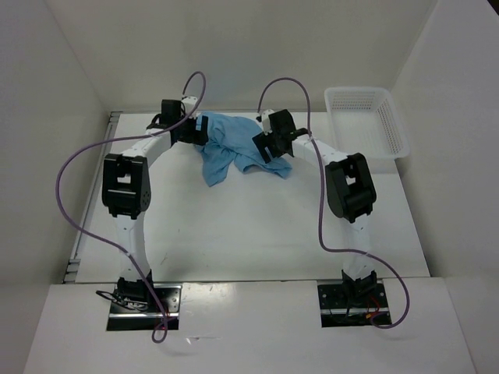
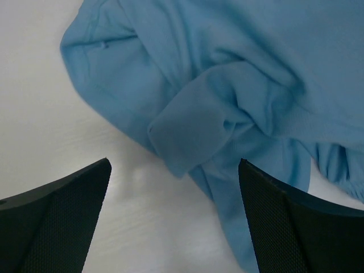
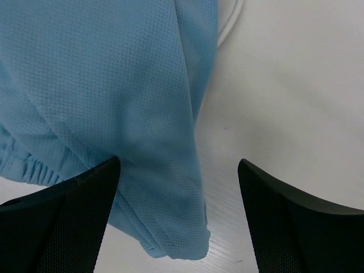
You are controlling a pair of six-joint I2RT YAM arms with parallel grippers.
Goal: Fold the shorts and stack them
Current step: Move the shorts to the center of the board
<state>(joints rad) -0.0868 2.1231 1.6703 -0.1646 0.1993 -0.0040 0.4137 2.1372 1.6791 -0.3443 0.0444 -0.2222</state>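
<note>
Top external view: the shorts lie in a crumpled, unfolded heap on the far middle of the white bench, with one part trailing toward the near side. The left claw sits at the heap's far left edge. The right claw is over its right edge. A white lattice basket stands at the far right corner of the bench, well apart from the shorts.

From the left wrist camera, the left claw stands with its fingers spread wide and has hold of nothing. The shorts fill the far and right part of this view. A rolled fold of cloth lies just beyond the gap between the fingers, and a strip runs nearer, passing behind the right finger. Bare bench shows on the left side.

From the right wrist camera, the right claw is also spread wide and grips nothing. The mesh cloth of the shorts covers the left half of the view, and its edge reaches down into the gap between the fingers. The gathered waistband shows just beside the left finger. A thin white drawstring curls on the bench at the cloth's far right edge. I cannot tell whether either claw touches the cloth.
</note>
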